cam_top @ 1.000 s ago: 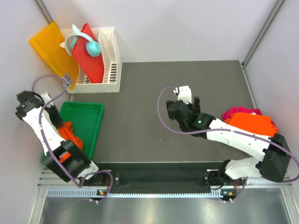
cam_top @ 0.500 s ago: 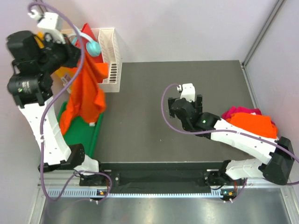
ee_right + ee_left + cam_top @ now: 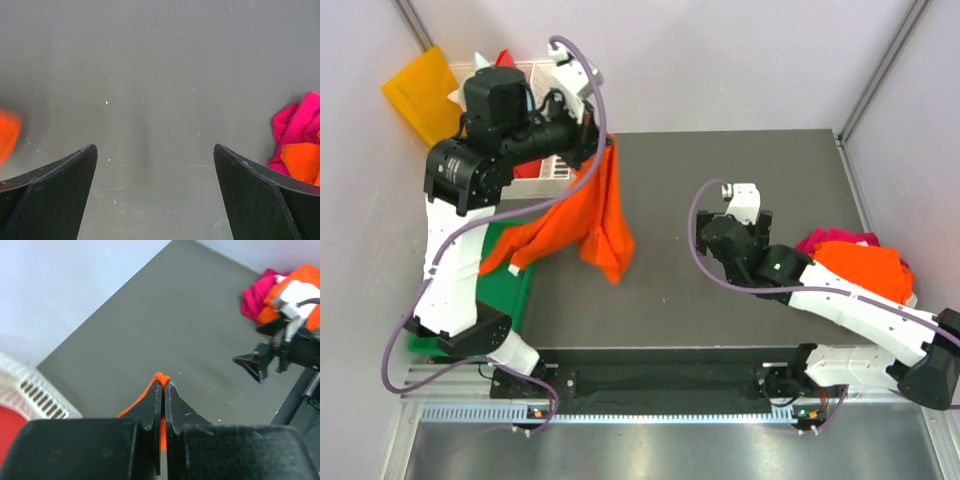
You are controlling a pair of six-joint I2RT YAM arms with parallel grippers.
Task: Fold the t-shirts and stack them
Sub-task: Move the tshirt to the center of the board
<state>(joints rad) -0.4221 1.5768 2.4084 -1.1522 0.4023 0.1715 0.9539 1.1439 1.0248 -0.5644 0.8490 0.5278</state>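
Orange shirt, soft and creased, hangs bunched in mid-air over the left side of the tabletop, w/ one flap drooping toward the near edge and the rest trailing left to the green tray. Left claw is pinched tight on a small peak of that cloth, orange showing betw. its fingers. Right claw is spread wide, holding nothing, well above bare tabletop, near the right-hand pile: 2nd orange shirt on a crumpled pink shirt. Hung shirt's long axis runs diagonally in top view, from the grip down-left to the tray; can't tell if its tail touches the tray.
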